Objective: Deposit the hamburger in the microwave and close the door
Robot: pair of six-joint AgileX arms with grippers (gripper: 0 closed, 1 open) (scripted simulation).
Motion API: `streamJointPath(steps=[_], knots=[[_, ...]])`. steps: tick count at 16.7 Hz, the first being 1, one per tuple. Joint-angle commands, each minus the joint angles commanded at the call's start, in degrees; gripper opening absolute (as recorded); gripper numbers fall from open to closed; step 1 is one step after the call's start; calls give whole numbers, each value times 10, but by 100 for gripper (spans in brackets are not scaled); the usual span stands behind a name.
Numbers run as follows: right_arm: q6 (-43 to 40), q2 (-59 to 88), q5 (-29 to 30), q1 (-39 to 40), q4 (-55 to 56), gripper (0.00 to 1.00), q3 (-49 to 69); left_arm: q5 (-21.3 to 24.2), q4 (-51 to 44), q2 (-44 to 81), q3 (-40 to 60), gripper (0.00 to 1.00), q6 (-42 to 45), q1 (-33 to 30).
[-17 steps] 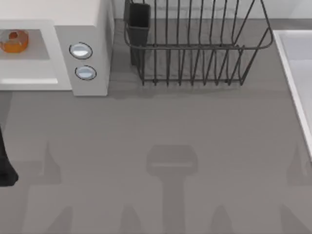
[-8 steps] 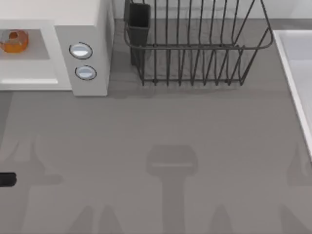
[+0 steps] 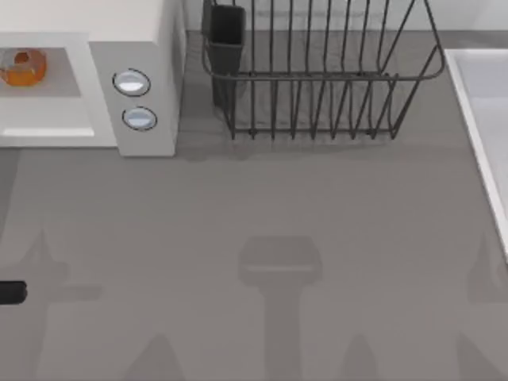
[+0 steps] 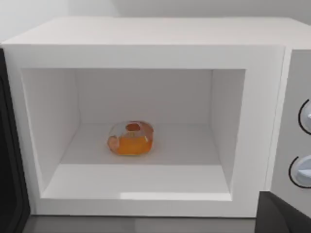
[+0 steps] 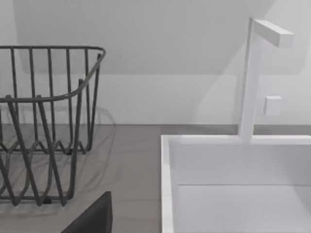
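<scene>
Sitting on the floor of the microwave's (image 4: 146,58) cavity, the hamburger (image 4: 131,139) lies a little left of centre and back from the front lip, touching neither side wall. From above you see the hamburger (image 3: 22,67) in the same place, at the far left of the table (image 3: 262,206). Your view into the cavity is unobstructed: nothing else lies in it, and the opening stands uncovered. A dark vertical edge (image 4: 9,160) runs along the left side of the opening in the left wrist view; you cannot tell from it whether that is the door. Right of the cavity sits the light-grey control panel (image 3: 135,99) with its two round knobs (image 3: 132,82), one above the other.

Just right of the microwave, at the far side of the table, stands the dark wire dish rack (image 3: 317,79), with a dark cup-like holder (image 3: 225,36) fixed at its left end; you can see nothing resting between its wires. Farther right, at the table's right edge, is a white sink (image 5: 233,179) with a white angular tap (image 5: 257,73) rising from its far rim; its basin looks bare.

Your left arm (image 3: 12,293) shows as a dark stub at the near left edge of the table, facing the open microwave. A dark corner (image 4: 282,213) intrudes at the edge of the left wrist view, and you cannot tell how the left hand's fingers stand. A similar dark shape (image 5: 92,218) sits in the right wrist view, facing rack and sink, and you cannot tell the right hand's state either.
</scene>
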Motion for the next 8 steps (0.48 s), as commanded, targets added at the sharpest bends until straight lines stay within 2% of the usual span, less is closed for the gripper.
streamJointPath(steps=[4, 8], knots=[[0, 0, 0, 0, 0, 100, 0, 0, 2, 2, 0, 0, 0, -1], [0, 0, 0, 0, 0, 100, 0, -14, 57, 65, 6, 0, 2, -17]])
